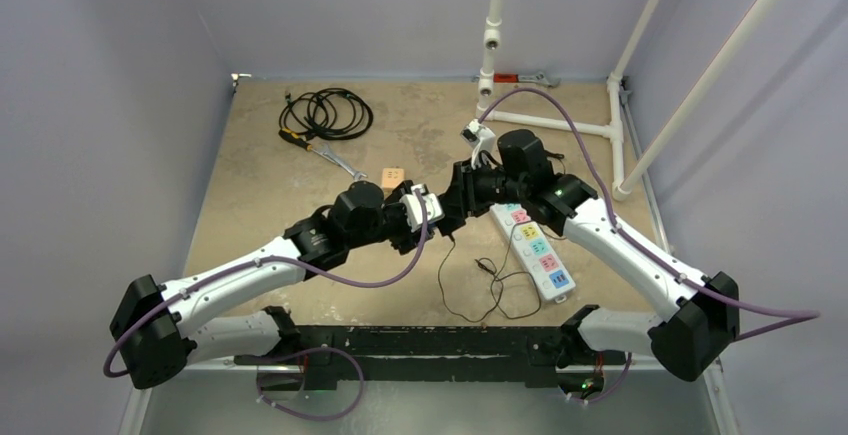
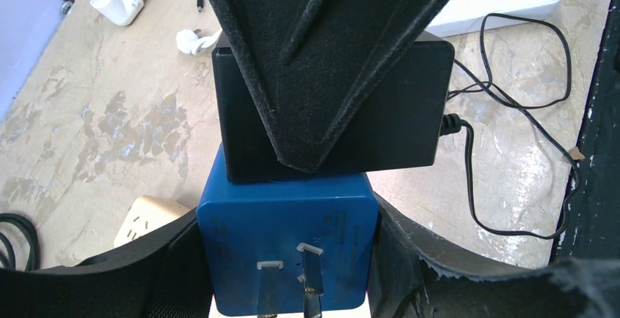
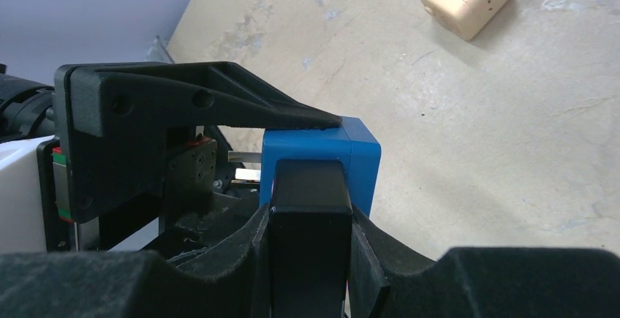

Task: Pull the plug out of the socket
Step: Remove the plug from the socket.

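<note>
Both arms meet mid-table, pair held up off the table (image 1: 262, 195).

Left gripper (image 2: 289, 259) is clamped on the blue socket cube (image 2: 285, 219) - one finger on each side, the cube's own metal pins pointing back at its wrist.

Right gripper (image 3: 307, 248) is closed on the black plug (image 3: 307, 194), pads squeezing its two flat sides.

Plug is not off yet - the black body sits flush against the cube's face, no gap visible from either wrist. Can't see the plug's pins.

A thin black cord (image 2: 512, 150) leaves the plug's side and lies in loose loops on the table below.

White power strip (image 1: 533, 248) lies flat just right of the grippers, under the right forearm. A beige socket cube (image 1: 392, 174) sits on the table just beyond the left wrist, untouched. Coiled black cable (image 1: 325, 113) is at the far left, well apart.
</note>
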